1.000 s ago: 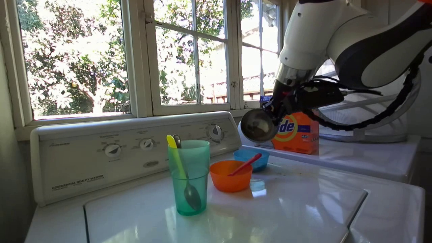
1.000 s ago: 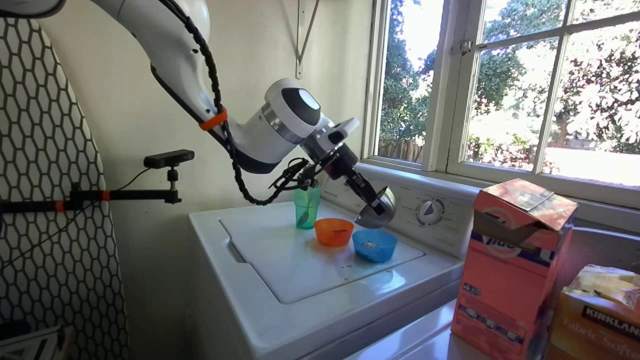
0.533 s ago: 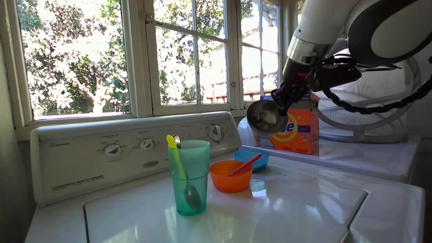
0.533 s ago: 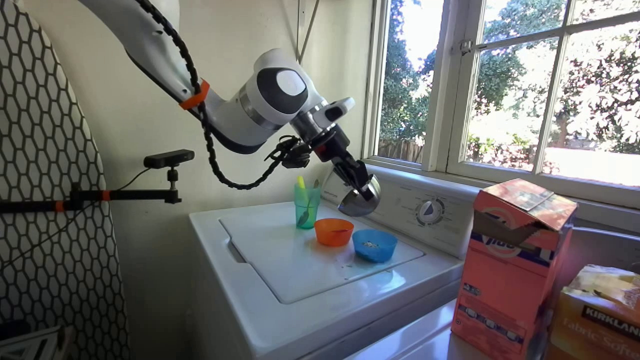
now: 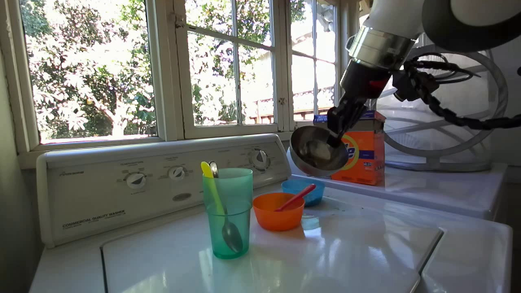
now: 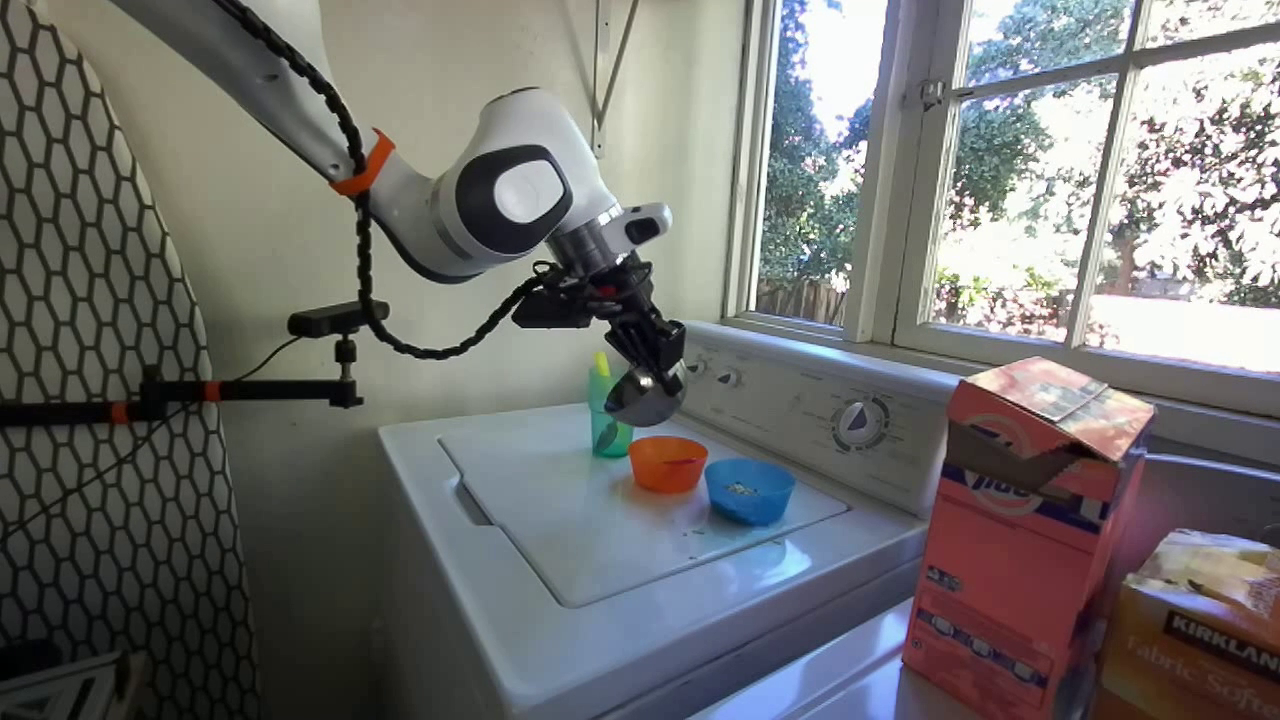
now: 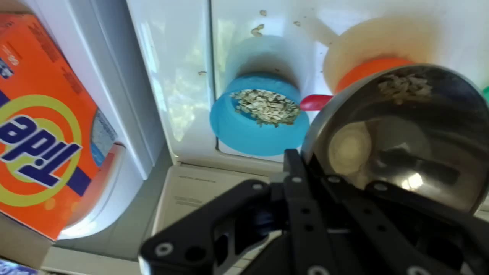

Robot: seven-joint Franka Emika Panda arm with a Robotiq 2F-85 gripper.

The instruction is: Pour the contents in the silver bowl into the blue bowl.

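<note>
My gripper (image 7: pixel 303 162) is shut on the wall of the silver bowl (image 7: pixel 397 133), holding it in the air, tilted. The silver bowl shows in both exterior views (image 5: pixel 303 158) (image 6: pixel 645 402). A small clump of contents (image 7: pixel 405 87), pale flakes, lies inside it near the far rim. The blue bowl (image 7: pixel 259 139) stands on the washer lid with a heap of flakes (image 7: pixel 269 107) in it; it also shows in both exterior views (image 5: pixel 315 197) (image 6: pixel 750 495). In the wrist view the silver bowl is to the right of the blue bowl and partly covers the orange bowl.
The orange bowl (image 5: pixel 276 217) with a red spoon (image 5: pixel 299 197) stands beside the blue bowl. A teal cup (image 5: pixel 228 236) holds spoons. Stray flakes (image 7: pixel 258 29) lie on the washer lid. The control panel (image 5: pixel 163 183) rises behind; a Tide box (image 5: pixel 362 158) stands beyond.
The silver bowl has moved away from above the blue bowl, toward the teal cup's side in an exterior view, and has turned its opening more upward. The bowls on the lid stay put.
</note>
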